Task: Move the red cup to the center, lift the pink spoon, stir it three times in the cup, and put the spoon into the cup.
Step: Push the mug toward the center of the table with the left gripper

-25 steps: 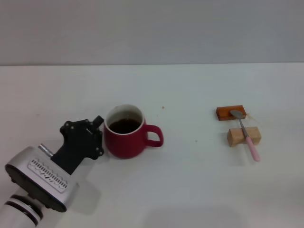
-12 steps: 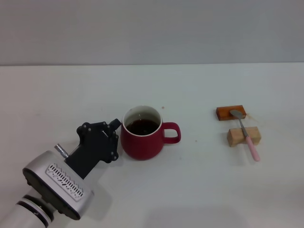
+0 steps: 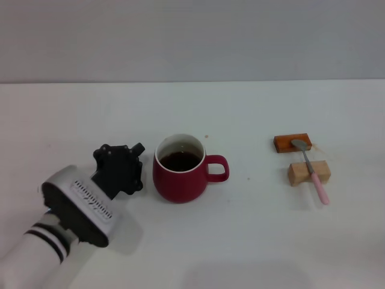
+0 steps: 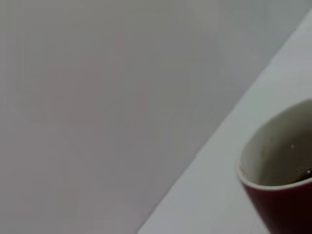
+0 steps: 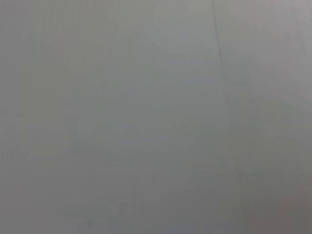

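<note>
Since half a second ago the left gripper (image 3: 137, 161) has backed off the red cup (image 3: 178, 176), which sits where it was a moment ago, just right of the claw, apart from it. Finger state: shut. Right gripper not in view.

Pink spoon (image 3: 315, 178) lies far right of the claw, propped across a tan block (image 3: 308, 173) and an orange block (image 3: 292, 143).

Risks: withdrawing arm could clip the cup and slosh the dark liquid; spoon could roll off its blocks when gripped.

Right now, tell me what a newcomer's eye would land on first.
The red cup of dark liquid stands mid-table, handle toward the robot's right. The left pincer sits just beside it, apart. Far right, the pink spoon lies across a tan block, bowl on an orange-brown block.
</note>
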Available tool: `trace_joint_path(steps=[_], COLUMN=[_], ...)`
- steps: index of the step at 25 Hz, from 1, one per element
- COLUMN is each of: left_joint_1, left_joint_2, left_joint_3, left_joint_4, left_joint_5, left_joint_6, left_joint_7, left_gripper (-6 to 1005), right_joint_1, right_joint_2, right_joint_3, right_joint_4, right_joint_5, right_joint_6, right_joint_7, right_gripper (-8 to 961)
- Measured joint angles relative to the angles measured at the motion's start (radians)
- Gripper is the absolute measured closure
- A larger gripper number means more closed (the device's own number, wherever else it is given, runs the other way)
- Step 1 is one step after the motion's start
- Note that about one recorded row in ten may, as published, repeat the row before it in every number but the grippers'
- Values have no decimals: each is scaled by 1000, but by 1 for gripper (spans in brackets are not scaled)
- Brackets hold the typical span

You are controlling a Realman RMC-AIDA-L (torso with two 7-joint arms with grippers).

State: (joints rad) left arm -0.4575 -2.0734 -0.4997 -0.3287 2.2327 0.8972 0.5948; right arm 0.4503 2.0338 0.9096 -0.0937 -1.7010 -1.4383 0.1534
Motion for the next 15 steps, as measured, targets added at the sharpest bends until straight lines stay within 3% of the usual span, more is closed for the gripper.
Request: trace_joint_path(steps=[15], left_joint_1=[-19], left_joint_2=[-5], left_joint_3=[35], left_joint_4=[-108], left_joint_5=[2], left_joint_6=[-54], left_joint_7=[119], left_gripper=[994], right_joint_1=[-2], right_joint_2=[-2], right_joint_3=[0], right_joint_4=[4], right_joint_5=[2], right_joint_6=[3], right_joint_7=[0], right_gripper=[239])
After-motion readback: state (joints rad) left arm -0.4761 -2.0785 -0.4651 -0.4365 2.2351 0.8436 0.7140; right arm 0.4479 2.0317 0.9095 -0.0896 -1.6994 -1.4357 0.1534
